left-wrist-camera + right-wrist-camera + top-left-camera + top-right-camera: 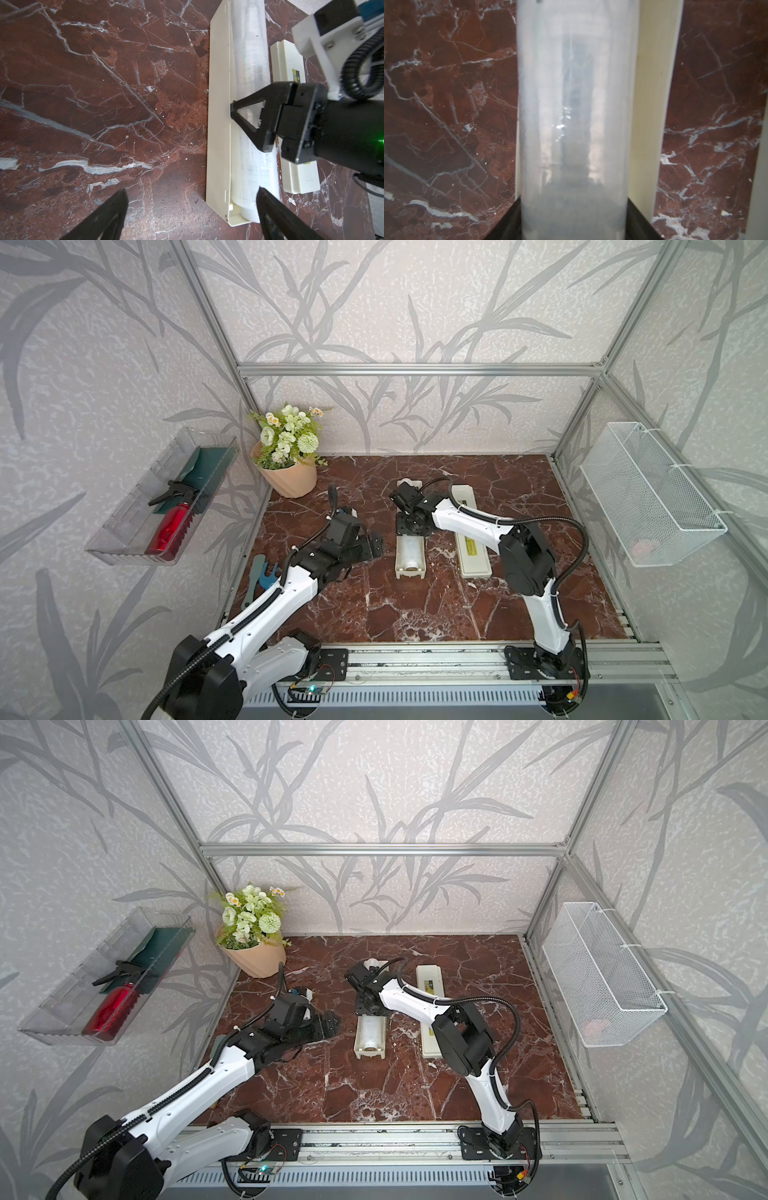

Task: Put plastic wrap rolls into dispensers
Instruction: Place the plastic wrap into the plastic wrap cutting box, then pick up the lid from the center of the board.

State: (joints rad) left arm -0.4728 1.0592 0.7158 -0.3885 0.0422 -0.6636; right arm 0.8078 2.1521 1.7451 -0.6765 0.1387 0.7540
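Here, your right gripper [409, 526] hides much of the plastic wrap roll [410, 549], jaws clamped across it. The roll lies in the dispenser base [218, 124], long axis running front to back, core end nearest the arm mounts. Your left gripper [187, 218] gapes wide over bare marble [104, 104] beside the base; the lid [473, 560] lies parallel.

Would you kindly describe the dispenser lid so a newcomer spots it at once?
On the red-brown marble tabletop, two long cream pieces lie side by side. The lid is the flat one nearer the mesh basket, bearing a yellow-green label; its neighbour is an open trough holding the roll.
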